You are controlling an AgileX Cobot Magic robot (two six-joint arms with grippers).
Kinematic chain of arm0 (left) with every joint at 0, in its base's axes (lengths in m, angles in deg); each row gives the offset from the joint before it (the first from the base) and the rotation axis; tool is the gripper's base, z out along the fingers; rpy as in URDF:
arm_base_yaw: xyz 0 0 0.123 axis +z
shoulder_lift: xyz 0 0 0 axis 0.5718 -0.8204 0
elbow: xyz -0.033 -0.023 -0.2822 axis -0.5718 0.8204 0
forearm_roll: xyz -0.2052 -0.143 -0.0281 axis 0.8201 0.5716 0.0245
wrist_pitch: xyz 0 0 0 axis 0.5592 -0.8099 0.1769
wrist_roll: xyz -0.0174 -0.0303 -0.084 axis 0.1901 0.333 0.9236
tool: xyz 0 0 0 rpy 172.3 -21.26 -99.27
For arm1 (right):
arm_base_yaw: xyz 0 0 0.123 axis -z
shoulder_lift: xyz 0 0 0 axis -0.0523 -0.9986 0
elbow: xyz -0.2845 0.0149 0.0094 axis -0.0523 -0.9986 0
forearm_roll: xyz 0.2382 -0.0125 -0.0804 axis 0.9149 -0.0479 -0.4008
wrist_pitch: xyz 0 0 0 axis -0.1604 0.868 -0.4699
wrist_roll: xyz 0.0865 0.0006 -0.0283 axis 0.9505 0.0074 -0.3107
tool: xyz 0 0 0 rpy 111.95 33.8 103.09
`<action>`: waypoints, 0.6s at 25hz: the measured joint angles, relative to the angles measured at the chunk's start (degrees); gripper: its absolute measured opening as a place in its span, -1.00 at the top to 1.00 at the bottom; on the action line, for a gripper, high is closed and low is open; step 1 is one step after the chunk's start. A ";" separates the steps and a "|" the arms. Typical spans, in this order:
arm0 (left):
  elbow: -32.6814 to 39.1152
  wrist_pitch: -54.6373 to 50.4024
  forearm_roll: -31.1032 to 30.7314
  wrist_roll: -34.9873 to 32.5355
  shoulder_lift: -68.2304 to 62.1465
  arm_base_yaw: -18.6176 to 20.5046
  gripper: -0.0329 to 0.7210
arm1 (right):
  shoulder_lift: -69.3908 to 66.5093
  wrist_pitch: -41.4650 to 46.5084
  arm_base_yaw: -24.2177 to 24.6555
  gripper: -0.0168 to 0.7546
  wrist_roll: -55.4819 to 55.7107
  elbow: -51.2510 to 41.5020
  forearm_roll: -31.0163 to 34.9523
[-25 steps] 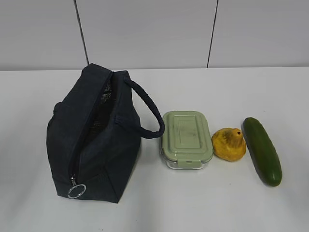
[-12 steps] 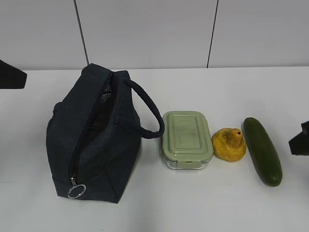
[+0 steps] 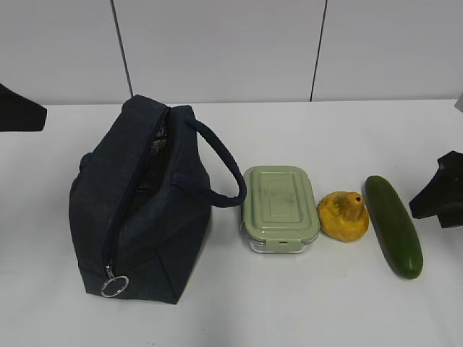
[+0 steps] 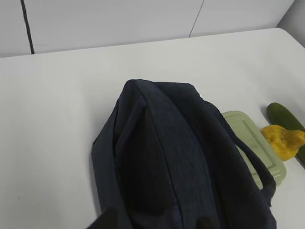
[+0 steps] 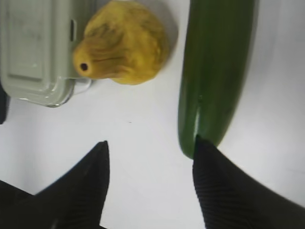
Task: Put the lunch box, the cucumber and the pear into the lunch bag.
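Both grippers are seen only in part. From the right wrist view, the right gripper (image 5: 150, 162) is shown with its two dark fingers spread apart over the white table (image 3: 304, 303), nothing being held between them; one fingertip (image 5: 202, 145) overlaps the near end of the cucumber (image 5: 214, 71), though it cannot be told whether it is touched. The left gripper (image 4: 155, 224) is visible only as two dark tips at the lower edge of its own view, set apart above the lunch bag (image 4: 181, 162), with nothing pinched.

In the exterior view the lunch bag (image 3: 141, 206) is placed on the left of the table, its zipper partly open and its ring pull (image 3: 114, 285) lying at the near end. Its looped handle (image 3: 221, 163) reaches toward the lunch box (image 3: 279, 208), which is placed just beside the bag, its green lid closed. The pear (image 3: 343, 215) lies just beside the lunch box, and the cucumber (image 3: 393, 225) lies next to the pear. All three are outside the bag.
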State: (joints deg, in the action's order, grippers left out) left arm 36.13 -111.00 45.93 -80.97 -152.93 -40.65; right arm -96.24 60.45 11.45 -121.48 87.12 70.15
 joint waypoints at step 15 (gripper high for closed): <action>0.00 1.89 0.23 -0.07 0.00 0.00 0.10 | -4.18 -8.36 -9.25 -0.23 12.63 0.96 -15.81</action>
State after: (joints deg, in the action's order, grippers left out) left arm 36.13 -109.11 46.16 -81.04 -152.93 -40.65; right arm -100.42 52.09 2.20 -108.86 88.09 54.34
